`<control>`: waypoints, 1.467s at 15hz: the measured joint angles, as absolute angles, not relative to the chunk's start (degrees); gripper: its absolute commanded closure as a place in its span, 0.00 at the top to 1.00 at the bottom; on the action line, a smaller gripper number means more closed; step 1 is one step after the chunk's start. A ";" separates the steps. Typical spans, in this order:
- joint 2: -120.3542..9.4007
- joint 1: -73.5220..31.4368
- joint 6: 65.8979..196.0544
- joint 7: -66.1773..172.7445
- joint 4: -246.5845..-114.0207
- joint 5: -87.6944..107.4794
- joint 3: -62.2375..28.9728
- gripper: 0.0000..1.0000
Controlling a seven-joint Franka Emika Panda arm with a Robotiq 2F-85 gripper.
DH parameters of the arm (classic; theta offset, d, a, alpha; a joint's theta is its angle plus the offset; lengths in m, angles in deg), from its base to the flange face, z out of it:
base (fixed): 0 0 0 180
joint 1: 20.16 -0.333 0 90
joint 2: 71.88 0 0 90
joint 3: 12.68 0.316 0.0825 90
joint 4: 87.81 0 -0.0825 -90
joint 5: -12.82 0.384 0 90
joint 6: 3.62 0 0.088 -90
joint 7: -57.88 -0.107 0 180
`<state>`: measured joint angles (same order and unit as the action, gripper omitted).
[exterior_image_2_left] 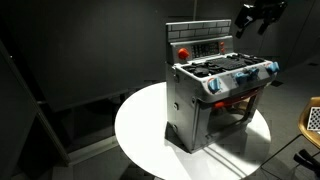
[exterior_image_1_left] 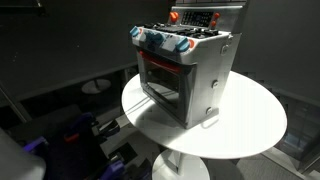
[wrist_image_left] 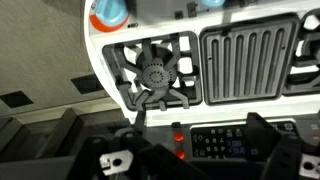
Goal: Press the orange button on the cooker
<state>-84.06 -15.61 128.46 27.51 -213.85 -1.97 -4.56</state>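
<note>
The cooker (exterior_image_1_left: 195,80) is a silver toy stove standing on a round white table (exterior_image_1_left: 255,125); it shows in both exterior views (exterior_image_2_left: 200,100). Its oven door has a red handle, and blue-and-red knobs (exterior_image_2_left: 240,80) run along the front. A round orange button (exterior_image_2_left: 183,50) sits at one end of the raised back panel. The wrist view looks down on the cooktop (wrist_image_left: 245,60), with two small orange-red lit buttons (wrist_image_left: 179,138) beside a dark keypad panel. My gripper (exterior_image_2_left: 255,18) hangs in the air above and behind the back panel, touching nothing. Its fingers (wrist_image_left: 195,160) are spread wide and empty.
The table (exterior_image_2_left: 140,130) stands in a dark room with dark walls around it. A round burner (wrist_image_left: 155,72) and a ribbed grill plate lie on the cooktop. Dark clutter lies on the floor below the table (exterior_image_1_left: 90,135).
</note>
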 measured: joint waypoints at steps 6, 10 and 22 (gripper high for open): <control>-78.02 -14.60 130.41 18.37 -208.47 -10.47 -6.29 1.00; -74.59 -14.70 130.39 14.59 -205.61 -13.62 -7.93 1.00; -67.29 -17.94 127.49 10.69 -200.03 -15.17 -12.07 1.00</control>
